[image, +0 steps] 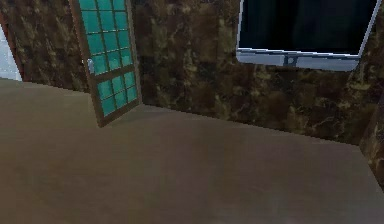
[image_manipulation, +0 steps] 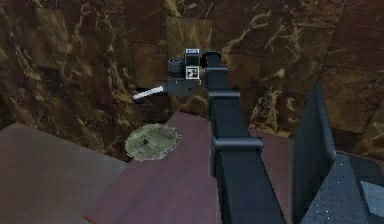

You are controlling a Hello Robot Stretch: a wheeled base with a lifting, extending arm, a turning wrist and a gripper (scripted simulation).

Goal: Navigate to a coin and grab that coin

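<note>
arm (image_manipulation: 232, 130) reaches over counter (image_manipulation: 150, 192) | jaws near round greenish disc (image_manipulation: 150, 142), likely the coin | hold nothing; opening cannot be told

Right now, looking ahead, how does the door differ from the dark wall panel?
The door has teal panes in a brown frame; the panel is plain black, edged pale. The door is tall and reaches the floor; the panel is wide and hangs high. Both meet the brown marbled wall.
</note>
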